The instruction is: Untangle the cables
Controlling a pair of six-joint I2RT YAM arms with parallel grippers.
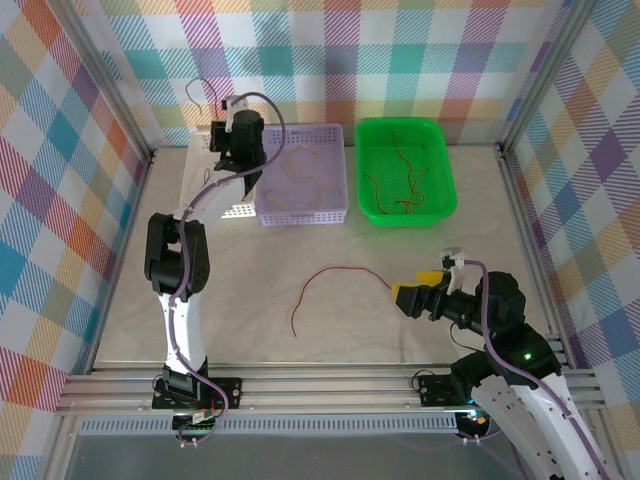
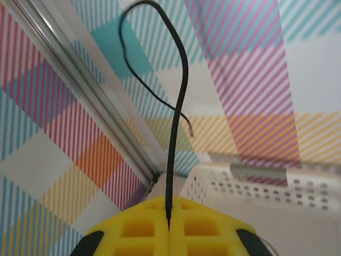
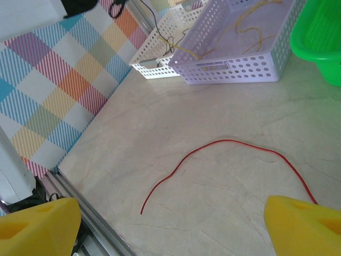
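A black cable (image 2: 184, 69) is pinched between the yellow fingertips of my left gripper (image 2: 169, 216), which is shut on it. It rises and loops in front of the checked back wall. From above, the left gripper (image 1: 218, 128) hangs over the white basket (image 1: 200, 175) at the back left, with the black cable (image 1: 203, 92) curling above it. A single red cable (image 1: 330, 283) lies in an arc on the table. My right gripper (image 1: 418, 286) stands open at the cable's right end. In the right wrist view the red cable (image 3: 229, 142) lies ahead of the open right gripper (image 3: 170, 229).
A lavender basket (image 1: 335, 212) holds yellow cables, and the green basket (image 1: 447, 190) beside it holds red ones. The white basket (image 3: 139, 57) has dark and yellow cables in it. Metal frame rails run along the walls and near edge.
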